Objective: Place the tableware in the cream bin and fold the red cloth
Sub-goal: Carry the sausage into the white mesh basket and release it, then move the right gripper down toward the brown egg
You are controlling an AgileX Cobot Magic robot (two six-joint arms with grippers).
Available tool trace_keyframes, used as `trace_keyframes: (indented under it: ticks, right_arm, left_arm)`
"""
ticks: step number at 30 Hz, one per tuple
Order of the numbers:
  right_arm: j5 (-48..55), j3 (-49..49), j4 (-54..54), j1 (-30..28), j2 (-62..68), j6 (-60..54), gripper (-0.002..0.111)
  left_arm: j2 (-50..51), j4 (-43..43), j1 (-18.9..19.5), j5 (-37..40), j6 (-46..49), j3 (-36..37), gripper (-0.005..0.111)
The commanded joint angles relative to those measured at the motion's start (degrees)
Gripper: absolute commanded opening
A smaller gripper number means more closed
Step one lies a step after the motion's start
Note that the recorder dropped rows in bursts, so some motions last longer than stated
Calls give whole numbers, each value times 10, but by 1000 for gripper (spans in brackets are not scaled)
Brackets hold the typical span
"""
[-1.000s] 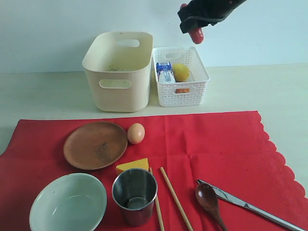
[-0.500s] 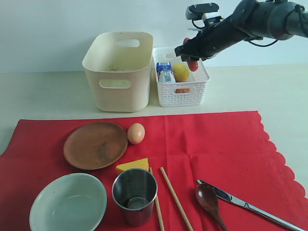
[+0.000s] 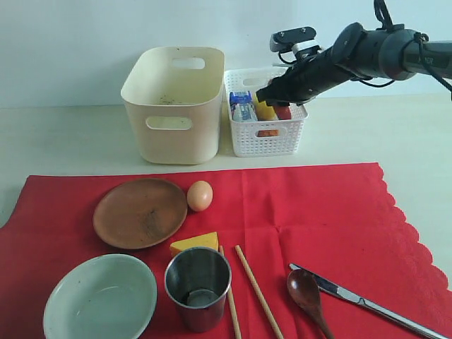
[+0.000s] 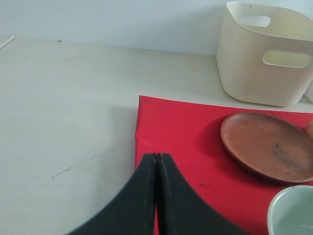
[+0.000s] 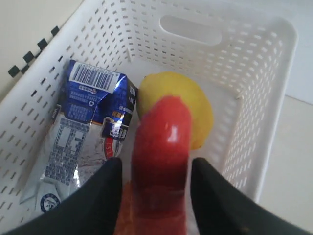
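Observation:
On the red cloth (image 3: pixel 318 212) lie the brown plate (image 3: pixel 140 212), pale bowl (image 3: pixel 99 296), steel cup (image 3: pixel 198 286), two chopsticks (image 3: pixel 258 291), dark spoon (image 3: pixel 305 289) and knife (image 3: pixel 367 304). The cream bin (image 3: pixel 173 106) stands behind them. My right gripper (image 3: pixel 279 95) reaches down into the white lattice basket (image 3: pixel 267 141). It is open, and a glossy red item (image 5: pixel 161 147) stands between its fingers with a gap on each side. My left gripper (image 4: pixel 156 155) is shut on nothing, pointing toward the cloth's left edge (image 4: pixel 181 142).
The basket (image 5: pixel 254 73) holds a milk carton (image 5: pixel 83 127) and a lemon (image 5: pixel 195 103). An egg (image 3: pixel 200 195) and a cheese wedge (image 3: pixel 194 243) lie on the cloth between plate and cup. Pale tabletop lies beyond the cloth.
My right gripper has come down from above the basket into it, carrying the red item, and its jaws now stand apart from it. Nothing on the cloth has moved.

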Motion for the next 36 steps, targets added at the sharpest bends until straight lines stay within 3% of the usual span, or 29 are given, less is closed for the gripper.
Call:
trace_keyframes:
  ticks: [1, 10, 20, 24, 27, 31, 36]
  right_arm:
    - [-6, -4, 3, -3, -6, -5, 55]
    - [70, -4, 3, -3, -57, -4, 58]
    - [302, -4, -1, 12, -134, -12, 58]
    - [369, 2, -12, 56, -134, -16, 58]
    - [365, 23, -46, 113, -134, -9, 58]
    - [334, 62, -164, 182, -134, 74, 58]
    - [310, 76, -181, 216, -133, 166, 58]
  left_arm:
    - [-3, 0, 1, -6, 0, 2, 0]
    - [-3, 0, 1, -6, 0, 2, 0]
    - [-3, 0, 1, -6, 0, 2, 0]
    - [-3, 0, 1, -6, 0, 2, 0]
    - [-3, 0, 1, -6, 0, 2, 0]
    - [-3, 0, 1, -6, 0, 2, 0]
    - [-3, 0, 1, -6, 0, 2, 0]
